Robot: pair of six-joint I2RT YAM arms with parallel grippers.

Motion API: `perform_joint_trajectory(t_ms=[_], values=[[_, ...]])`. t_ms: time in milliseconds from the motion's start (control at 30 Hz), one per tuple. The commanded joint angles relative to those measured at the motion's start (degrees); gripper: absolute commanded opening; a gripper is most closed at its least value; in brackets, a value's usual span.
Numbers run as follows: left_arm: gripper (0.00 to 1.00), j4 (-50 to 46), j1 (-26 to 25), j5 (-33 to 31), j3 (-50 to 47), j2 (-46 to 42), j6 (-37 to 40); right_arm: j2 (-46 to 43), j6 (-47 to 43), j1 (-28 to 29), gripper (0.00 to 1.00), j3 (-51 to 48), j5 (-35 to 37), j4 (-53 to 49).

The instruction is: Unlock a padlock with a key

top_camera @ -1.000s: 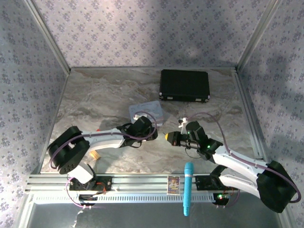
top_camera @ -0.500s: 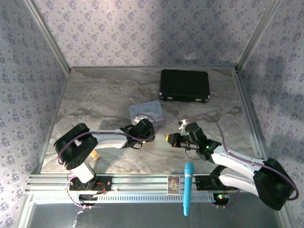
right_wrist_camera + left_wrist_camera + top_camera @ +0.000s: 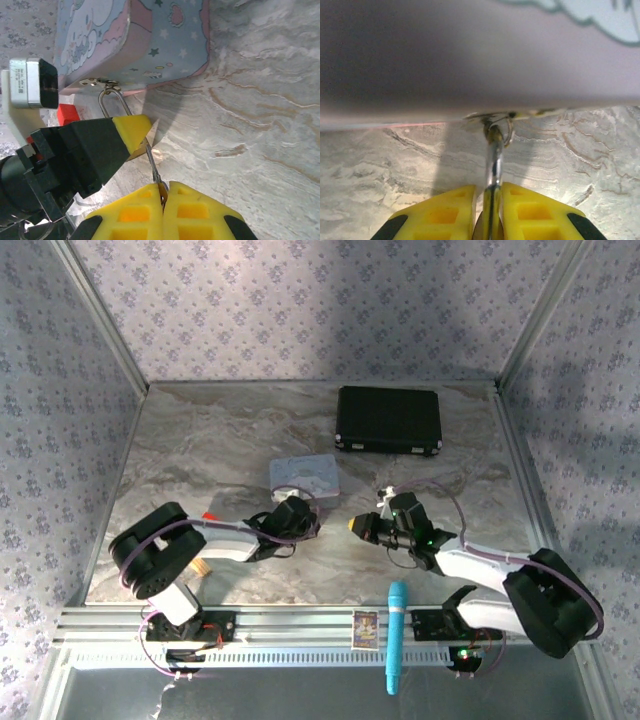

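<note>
The padlock point(image 3: 493, 155) hangs by its thin silvery shackle from the hasp of the pastel tin point(image 3: 470, 60). My left gripper point(image 3: 490, 190) is shut on the padlock, with the yellow fingers point(image 3: 445, 210) pinching it from both sides. In the right wrist view, my right gripper point(image 3: 164, 186) is shut on the key point(image 3: 152, 165). The key's blade points at the brass padlock body point(image 3: 136, 153) under the left gripper's yellow finger point(image 3: 131, 131). From above, the left gripper point(image 3: 300, 515) and right gripper point(image 3: 357, 525) face each other just in front of the tin point(image 3: 305, 476).
A black case point(image 3: 389, 420) lies at the back of the marble table. A small red piece point(image 3: 209, 517) sits just behind the left arm, with a tan stub point(image 3: 200, 565) nearer the front. A blue cylinder point(image 3: 397, 635) lies across the front rail.
My left gripper has closed on the padlock and moved down. The tin has shifted slightly left. My right gripper has moved down with the key.
</note>
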Motion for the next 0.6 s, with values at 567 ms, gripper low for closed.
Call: perform_joint_trajectory(t_ms=[567], values=[[0.1,47.2,2.6,3.9,-12.5,7.8,-24.0,17.4,13.0,1.2,0.0,-0.7,-12.4,29.3]])
